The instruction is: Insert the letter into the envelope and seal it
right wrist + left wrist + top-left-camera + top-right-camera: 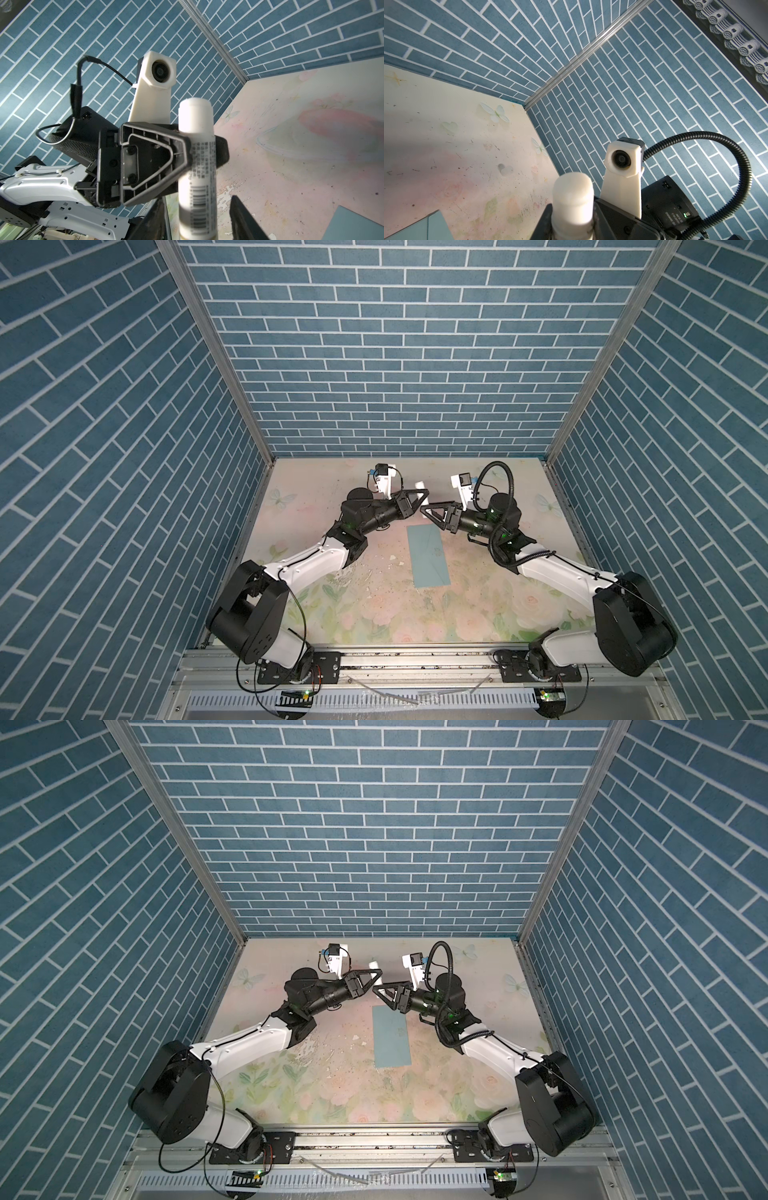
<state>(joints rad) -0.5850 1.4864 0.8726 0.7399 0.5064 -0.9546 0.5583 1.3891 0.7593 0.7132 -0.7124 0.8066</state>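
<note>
**A:** What lies nearest?

**B:** The envelope (428, 556). It lies flat on the flowered table (478, 614), its long side running away from the front rail. In both top views it reads as a plain closed rectangle with nothing sticking out of it.

**A:** And the letter?

**B:** I can't see it in any view. My guess is that it is already tucked inside, which would explain why glue is in play.

**A:** What's just past the envelope?

**B:** The two arms meet in the air above its far end. The left gripper (422, 497) is clenched on a glue stick (196, 166), squeezing the labelled body partway along. The right gripper (428, 509) is released. In the right wrist view its jaws stand on either side of the stick's lower end, with a gap at each side, gripping nothing.

**A:** Why hold the stick up there between them?

**B:** I'd judge it a hand-off or a regrip. One clamp steadies the stick so the other can take a better hold. Keeping it in the air also keeps glue off the paper until the aim is right. Which end carries the cap I cannot tell.

**A:** Farther back?

**B:** Bare table, then the blue brick-patterned back wall (395, 364).
</note>
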